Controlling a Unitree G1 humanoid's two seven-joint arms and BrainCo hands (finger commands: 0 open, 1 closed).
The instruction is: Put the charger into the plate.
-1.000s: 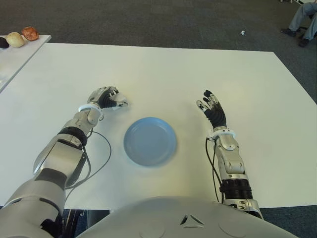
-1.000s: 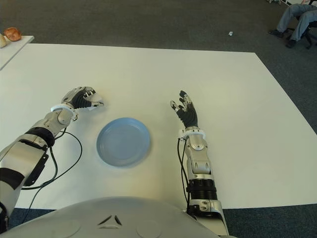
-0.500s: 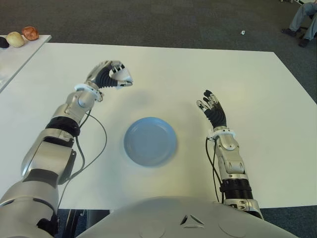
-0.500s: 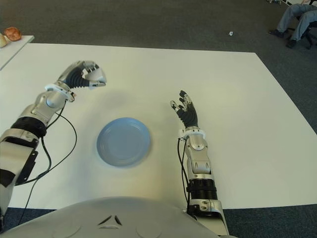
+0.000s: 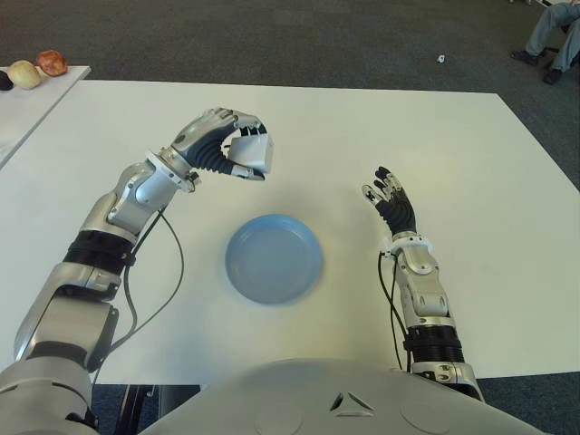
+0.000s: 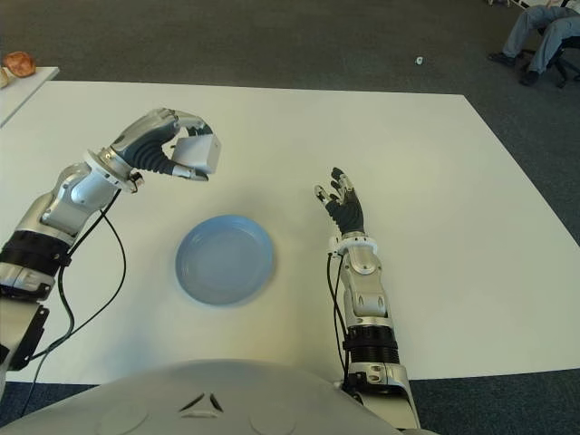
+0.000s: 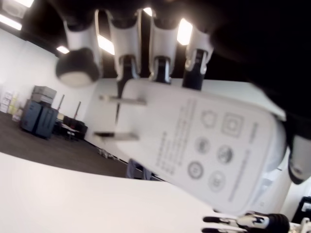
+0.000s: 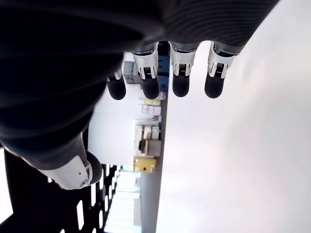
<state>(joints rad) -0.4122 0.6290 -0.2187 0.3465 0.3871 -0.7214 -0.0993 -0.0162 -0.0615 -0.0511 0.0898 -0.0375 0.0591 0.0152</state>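
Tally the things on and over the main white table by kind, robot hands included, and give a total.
Charger, held in the left hand: 1
Blue plate: 1
Robot hands, left hand and right hand: 2
Total: 4

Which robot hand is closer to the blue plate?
Left. The left hand holds the white charger up in the air, just behind the blue plate's far left edge. The right hand shows open, off to the plate's right, farther away.
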